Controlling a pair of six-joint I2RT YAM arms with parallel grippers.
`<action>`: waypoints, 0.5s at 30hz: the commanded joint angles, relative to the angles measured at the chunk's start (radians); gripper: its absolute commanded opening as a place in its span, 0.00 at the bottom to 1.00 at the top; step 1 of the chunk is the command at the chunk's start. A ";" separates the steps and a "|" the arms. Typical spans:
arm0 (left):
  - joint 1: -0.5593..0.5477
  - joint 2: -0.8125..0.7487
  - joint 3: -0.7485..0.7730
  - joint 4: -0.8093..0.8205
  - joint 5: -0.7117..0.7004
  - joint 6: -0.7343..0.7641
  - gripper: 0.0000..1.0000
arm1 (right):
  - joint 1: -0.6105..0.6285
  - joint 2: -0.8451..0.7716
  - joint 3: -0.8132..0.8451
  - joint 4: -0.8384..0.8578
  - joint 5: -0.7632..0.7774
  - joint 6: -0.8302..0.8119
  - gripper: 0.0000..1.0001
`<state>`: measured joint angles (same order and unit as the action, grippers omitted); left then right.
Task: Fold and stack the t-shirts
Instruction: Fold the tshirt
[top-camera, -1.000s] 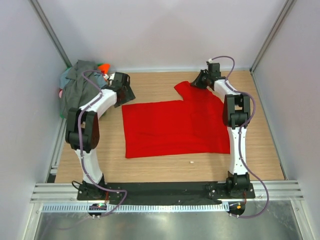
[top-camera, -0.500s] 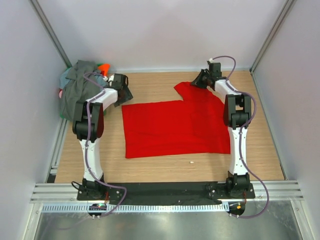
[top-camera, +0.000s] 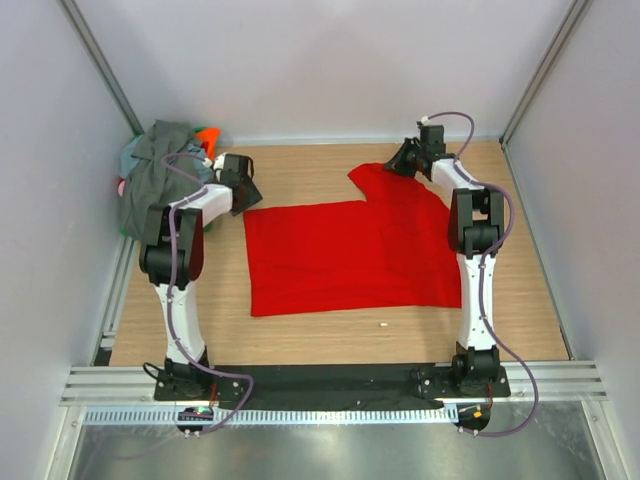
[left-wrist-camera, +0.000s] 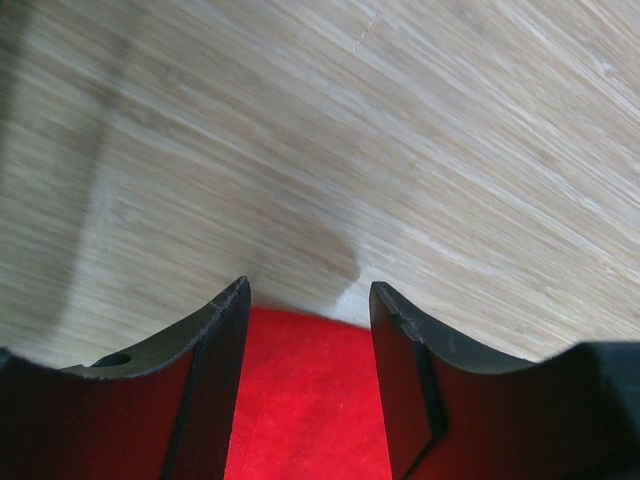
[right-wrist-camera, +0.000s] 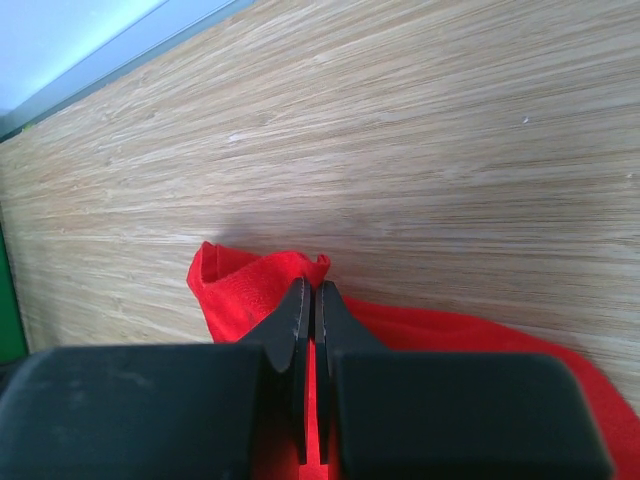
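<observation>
While the red t-shirt (top-camera: 350, 255) is lying spread out flat on the wooden table (top-camera: 300, 170), both grippers are sitting at its far edge, one at each end.

The left gripper (left-wrist-camera: 310, 295) is sitting low over the shirt's far left corner. Its jaws are standing partly apart, about halfway spread. Red cloth is showing in the gap between them, and bare wood is showing just past the tips. Nothing is being pinched here, since the cloth is lying loose between the two jaws. Can't tell whether the tips are touching the cloth or the wood.

The right gripper (right-wrist-camera: 312, 290) is sitting at the shirt's far right end, on the sleeve that is sticking out past the far edge. Its jaws are pressing fully together, with no gap showing. They are pinching a small bunched fold of the red cloth, which is puckering up around the tips.

A pile of other t-shirts (top-camera: 160, 175) is sitting well left of the red t-shirt's far left corner, apart from it. Dark grey is lying on top, with orange poking out at the far side. A small white speck (top-camera: 383, 324) is lying just beside the shirt's near edge.
</observation>
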<state>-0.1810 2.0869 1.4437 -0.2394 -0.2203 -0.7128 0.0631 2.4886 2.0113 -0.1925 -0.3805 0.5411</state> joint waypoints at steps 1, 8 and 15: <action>0.000 -0.045 -0.046 -0.040 0.015 -0.034 0.54 | -0.005 -0.073 0.001 0.021 -0.003 0.011 0.01; -0.002 -0.067 -0.078 -0.066 -0.014 -0.043 0.50 | -0.006 -0.071 0.004 0.024 -0.005 0.017 0.02; -0.002 -0.021 -0.042 -0.061 -0.001 -0.024 0.04 | -0.006 -0.060 0.009 0.022 -0.018 0.020 0.02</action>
<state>-0.1810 2.0445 1.3838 -0.2749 -0.2184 -0.7498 0.0612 2.4889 2.0113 -0.1921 -0.3809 0.5537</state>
